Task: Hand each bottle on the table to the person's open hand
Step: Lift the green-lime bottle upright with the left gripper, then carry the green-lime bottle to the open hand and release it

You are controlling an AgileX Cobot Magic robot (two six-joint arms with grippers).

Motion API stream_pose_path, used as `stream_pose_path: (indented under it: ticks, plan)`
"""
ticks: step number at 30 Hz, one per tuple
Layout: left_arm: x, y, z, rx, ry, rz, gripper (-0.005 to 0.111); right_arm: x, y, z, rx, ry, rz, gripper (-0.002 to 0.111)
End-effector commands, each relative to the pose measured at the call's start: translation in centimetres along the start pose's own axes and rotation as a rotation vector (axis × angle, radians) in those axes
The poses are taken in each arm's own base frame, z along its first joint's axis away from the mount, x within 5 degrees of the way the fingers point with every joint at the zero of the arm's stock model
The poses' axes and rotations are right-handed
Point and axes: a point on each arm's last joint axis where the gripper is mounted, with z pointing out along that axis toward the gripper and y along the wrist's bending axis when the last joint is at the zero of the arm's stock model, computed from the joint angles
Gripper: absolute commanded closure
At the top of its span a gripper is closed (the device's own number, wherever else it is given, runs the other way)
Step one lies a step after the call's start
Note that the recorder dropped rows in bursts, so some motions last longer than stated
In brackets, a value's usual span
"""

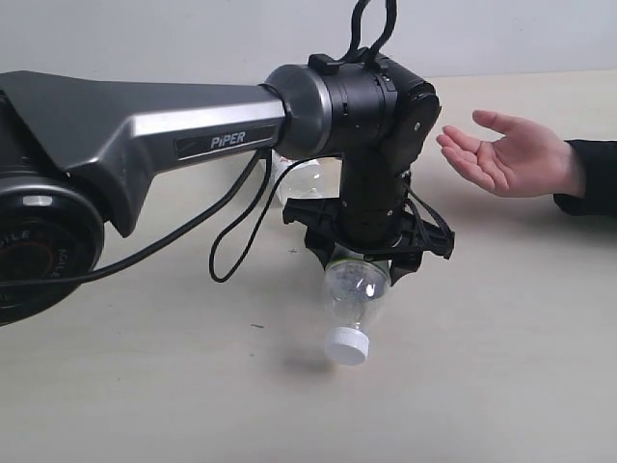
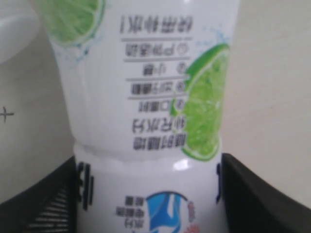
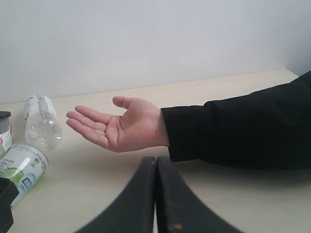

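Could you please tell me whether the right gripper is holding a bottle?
No, the right gripper is shut with nothing in it, pointing toward the person's hand.

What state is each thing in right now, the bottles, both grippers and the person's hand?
lime-labelled bottle: capped, gripped, tilted cap-down.
left gripper: shut on that bottle.
right gripper: shut, empty.
person's hand: open, palm up.
text-labelled bottle: lying on its side on the table.
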Motion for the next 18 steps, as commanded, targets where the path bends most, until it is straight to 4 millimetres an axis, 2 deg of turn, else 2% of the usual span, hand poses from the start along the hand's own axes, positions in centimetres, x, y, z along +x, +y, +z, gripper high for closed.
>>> stream_pose_path:
  ticks: [1, 12, 18]
  plan:
    - [0.0, 0.1, -1.4, 0.018, -0.013, -0.001, 0.107, 0.0, 0.0, 0.0, -0.004, -0.009, -0.004, 0.108]
    - [0.3, -0.4, -7.5, 0.112, -0.148, 0.021, 0.107, 0.0, 0.0, 0.0, -0.004, -0.009, -0.004, 0.108]
    - [0.3, -1.6, -10.1, 0.219, -0.259, 0.024, 0.107, 0.0, 0.0, 0.0, -0.004, -0.009, -0.004, 0.108]
